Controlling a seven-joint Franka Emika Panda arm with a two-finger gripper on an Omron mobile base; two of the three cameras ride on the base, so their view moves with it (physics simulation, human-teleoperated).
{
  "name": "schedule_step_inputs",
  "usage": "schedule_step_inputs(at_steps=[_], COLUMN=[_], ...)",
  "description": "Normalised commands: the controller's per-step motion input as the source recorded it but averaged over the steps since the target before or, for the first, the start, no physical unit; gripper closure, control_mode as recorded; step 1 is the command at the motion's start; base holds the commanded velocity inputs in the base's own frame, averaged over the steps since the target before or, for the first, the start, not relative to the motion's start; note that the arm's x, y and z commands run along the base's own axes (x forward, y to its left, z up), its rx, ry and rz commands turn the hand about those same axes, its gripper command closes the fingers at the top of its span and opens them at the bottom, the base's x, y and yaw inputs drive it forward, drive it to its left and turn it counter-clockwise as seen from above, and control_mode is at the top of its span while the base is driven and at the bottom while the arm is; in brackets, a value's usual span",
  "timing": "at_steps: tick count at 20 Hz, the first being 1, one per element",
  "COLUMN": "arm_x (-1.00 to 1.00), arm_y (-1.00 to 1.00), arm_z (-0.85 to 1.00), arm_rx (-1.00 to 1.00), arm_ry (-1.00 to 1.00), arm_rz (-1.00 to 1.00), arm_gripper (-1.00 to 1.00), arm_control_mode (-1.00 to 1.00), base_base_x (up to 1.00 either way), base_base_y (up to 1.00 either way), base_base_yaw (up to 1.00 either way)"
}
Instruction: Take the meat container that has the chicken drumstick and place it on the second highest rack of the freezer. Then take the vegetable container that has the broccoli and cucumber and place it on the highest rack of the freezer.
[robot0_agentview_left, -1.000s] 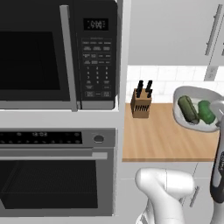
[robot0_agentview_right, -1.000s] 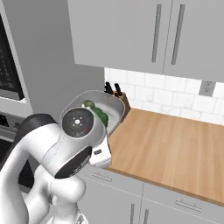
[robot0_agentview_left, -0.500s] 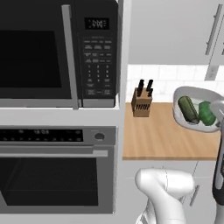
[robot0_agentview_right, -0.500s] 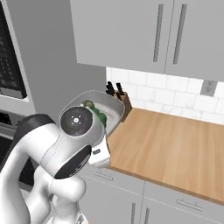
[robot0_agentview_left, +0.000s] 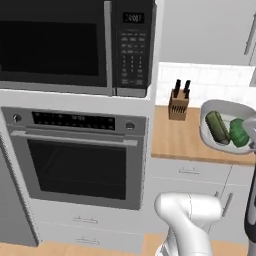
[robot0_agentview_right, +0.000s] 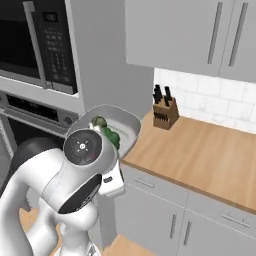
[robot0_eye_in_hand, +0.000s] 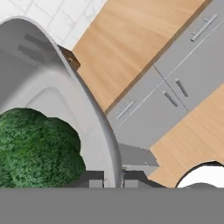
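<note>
Hand view shows the end effector (robot0_eye_in_hand: 107, 178) pinching the rim of the vegetable container (robot0_eye_in_hand: 52, 94), carried in the air beside the counter (robot0_agentview_left: 185, 142); a sudden swing could tip it, and the broccoli (robot0_eye_in_hand: 37, 148) and cucumber (robot0_agentview_left: 218, 128) may roll out.

No text, brand or number can be read anywhere. The microwave (robot0_agentview_left: 75, 47), up and to the left of the gripper (robot0_eye_in_hand: 113, 177), has a small lit display (robot0_agentview_left: 134, 18) and a keypad (robot0_agentview_left: 131, 60), both too blurred to make out. The oven's control strip (robot0_agentview_left: 73, 120) below it shows only faint, illegible marks.
</note>
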Motion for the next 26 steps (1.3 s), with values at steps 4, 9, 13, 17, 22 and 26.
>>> schedule_step_inputs(at_steps=[4,9,13,17,22,26], arm_x=[0.00,0.00,0.00,0.00,0.00,0.00], arm_y=[0.00,0.00,0.00,0.00,0.00,0.00], arm_z=[0.00,0.00,0.00,0.00,0.00,0.00], arm_rx=[0.00,0.00,0.00,0.00,0.00,0.00], arm_ry=[0.00,0.00,0.00,0.00,0.00,0.00], arm_rz=[0.00,0.00,0.00,0.00,0.00,0.00], arm_gripper=[1.00,1.00,1.00,1.00,1.00,1.00], arm_control_mode=[1.00,1.00,1.00,1.00,1.00,1.00], base_base_x=[-0.32,-0.09,0.00,0.00,0.09,0.45], base_base_y=[0.38,0.74,0.96,1.00,1.00,1.00], base_base_yaw=[0.40,0.46,0.46,0.47,0.43,0.27])
